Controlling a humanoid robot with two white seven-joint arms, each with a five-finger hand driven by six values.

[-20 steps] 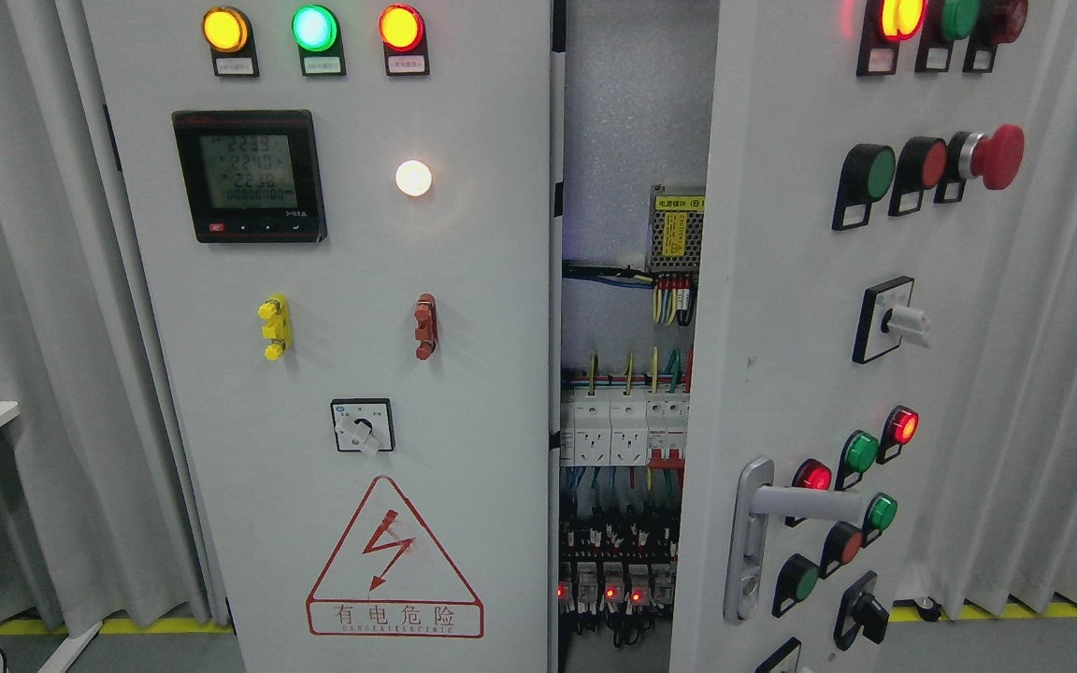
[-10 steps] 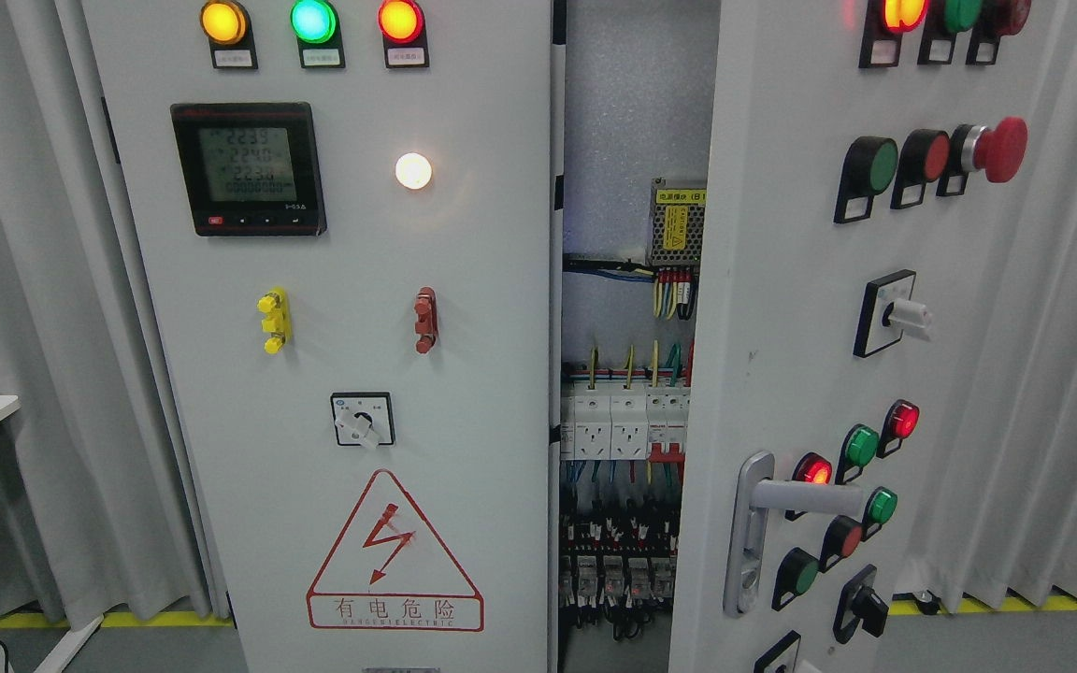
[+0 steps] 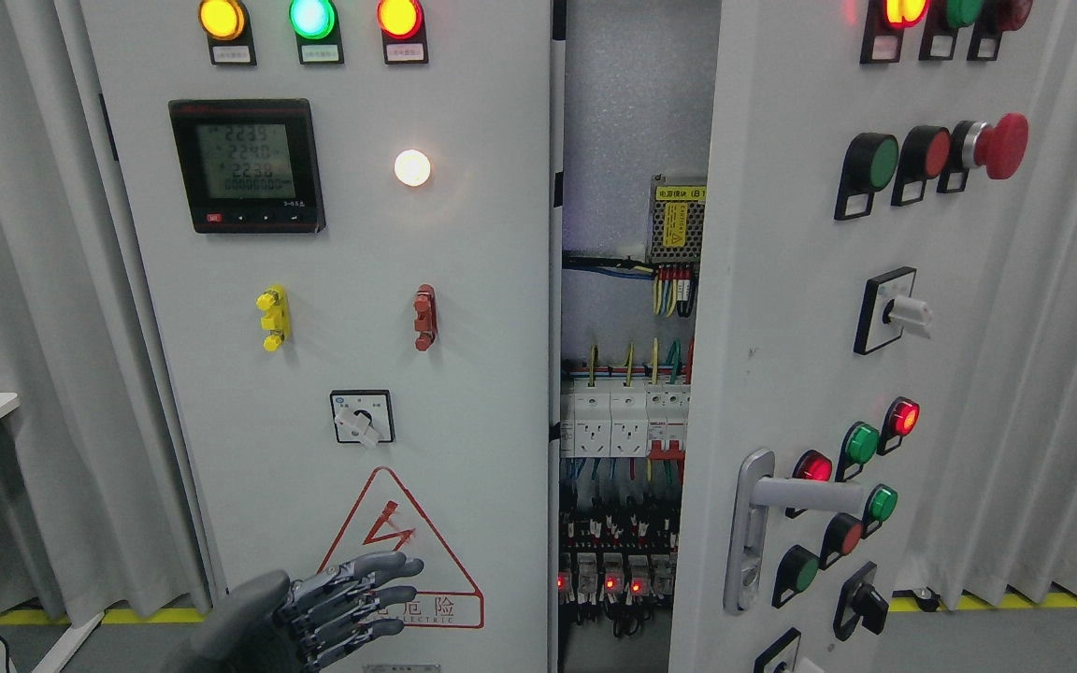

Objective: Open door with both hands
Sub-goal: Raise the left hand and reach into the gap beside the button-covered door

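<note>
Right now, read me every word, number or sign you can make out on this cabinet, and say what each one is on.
"有电危险": red warning triangle with lightning bolt, on the left door, partly covered by the left hand.
Roughly "2235", "2240", "2238": meter display; digits uncertain, bottom row unreadable.
Yellow label inside the cabinet: too blurred.
Lamp and button tags, rotary switch markings: too small.

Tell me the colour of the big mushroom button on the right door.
Red mushroom button, clearest in the head view.

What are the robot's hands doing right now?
Left hand: open, fingers spread, holding nothing, low in front of the left door.
Right hand: not in view.
</note>
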